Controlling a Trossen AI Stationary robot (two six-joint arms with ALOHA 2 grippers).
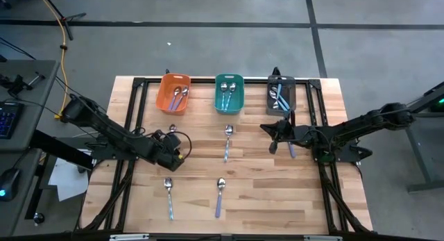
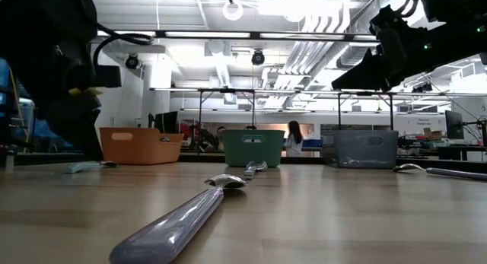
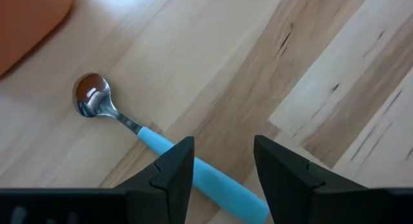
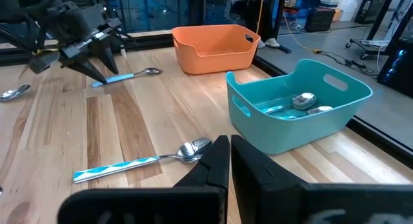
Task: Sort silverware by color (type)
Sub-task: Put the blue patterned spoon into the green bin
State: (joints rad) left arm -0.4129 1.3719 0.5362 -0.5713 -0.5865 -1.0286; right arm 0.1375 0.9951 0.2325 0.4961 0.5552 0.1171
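A light-blue-handled spoon [image 3: 193, 166] lies flat on the table just in front of the orange bin [image 1: 173, 93]. My left gripper [image 3: 222, 150] is low over it and open, one finger on each side of the handle. I cannot tell whether they touch it. My right gripper [image 4: 230, 146] is shut and empty, raised above the table [image 2: 373, 62] in front of the dark grey bin [image 1: 281, 95]. Another spoon [image 1: 291, 147] lies under the right arm. A striped blue-handled spoon [image 4: 129, 162] lies mid-table. Two more spoons [image 1: 168, 196] [image 1: 220, 196] lie near the front edge.
The orange bin, the teal bin [image 1: 229, 93] and the grey bin stand in a row along the far edge, each with spoons inside. Bare wood lies around the spoon between the two arms and along the near edge [image 1: 277, 199]. A person stands far off in the room [image 2: 293, 138].
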